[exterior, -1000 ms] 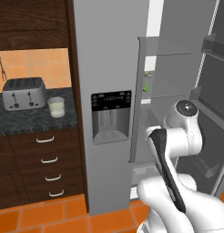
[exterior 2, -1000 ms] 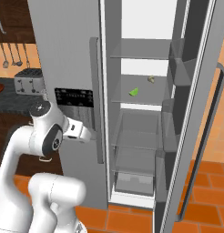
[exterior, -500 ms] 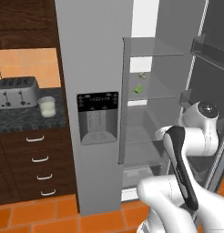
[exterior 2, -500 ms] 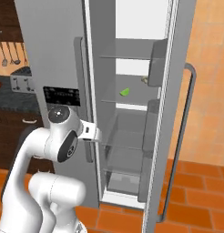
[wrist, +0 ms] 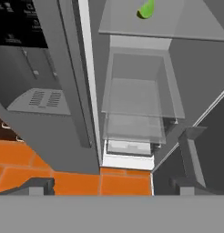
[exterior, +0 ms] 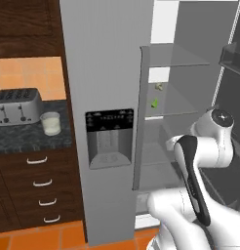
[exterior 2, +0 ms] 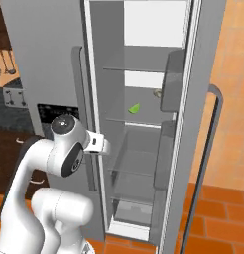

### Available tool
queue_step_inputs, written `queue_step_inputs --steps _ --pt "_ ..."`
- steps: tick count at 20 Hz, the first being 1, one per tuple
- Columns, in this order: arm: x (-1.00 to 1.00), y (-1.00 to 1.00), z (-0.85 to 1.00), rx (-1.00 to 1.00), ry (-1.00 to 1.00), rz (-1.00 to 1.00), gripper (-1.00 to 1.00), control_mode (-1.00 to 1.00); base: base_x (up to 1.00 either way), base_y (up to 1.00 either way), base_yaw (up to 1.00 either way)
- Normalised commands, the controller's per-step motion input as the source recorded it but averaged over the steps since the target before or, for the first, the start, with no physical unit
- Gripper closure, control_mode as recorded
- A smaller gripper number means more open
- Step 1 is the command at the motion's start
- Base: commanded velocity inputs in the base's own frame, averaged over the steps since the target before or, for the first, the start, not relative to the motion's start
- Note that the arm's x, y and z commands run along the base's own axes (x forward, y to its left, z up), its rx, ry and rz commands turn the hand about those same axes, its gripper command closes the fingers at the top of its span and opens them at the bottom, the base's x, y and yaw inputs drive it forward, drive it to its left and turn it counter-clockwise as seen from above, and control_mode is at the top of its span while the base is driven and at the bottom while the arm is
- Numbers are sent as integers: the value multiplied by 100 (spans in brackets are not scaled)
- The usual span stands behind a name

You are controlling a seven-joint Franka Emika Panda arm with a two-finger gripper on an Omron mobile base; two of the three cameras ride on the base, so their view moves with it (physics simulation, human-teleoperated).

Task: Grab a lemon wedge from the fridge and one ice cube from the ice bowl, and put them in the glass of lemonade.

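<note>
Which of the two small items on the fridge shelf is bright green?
The front one, nearer the shelf's front edge; the dull yellowish item sits farther back.

Both base views look forward from behind the arm at the open fridge (exterior: 107, 73); the hand view looks down, close, into it.

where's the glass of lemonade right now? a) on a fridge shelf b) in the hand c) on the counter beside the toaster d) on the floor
c: the glass stands on the dark counter just right of the toaster, outside the fridge.
</note>
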Motion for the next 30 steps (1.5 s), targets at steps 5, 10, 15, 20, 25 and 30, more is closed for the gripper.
queue_step_inputs --steps 5,10,15,20,25,30 --pt "0 0 0 0 0 0 -100 100 75 -47 0" --pt "0 0 0 0 0 0 -100 100 22 -49 -2" --pt "0 0 0 0 0 0 -100 100 53 0 -8" --pt "0 0 0 0 0 0 -100 100 67 0 -10" --pt "0 0 0 0 0 0 -100 100 19 0 -2" --pt "0 0 0 0 0 0 -100 100 -5 14 -3"
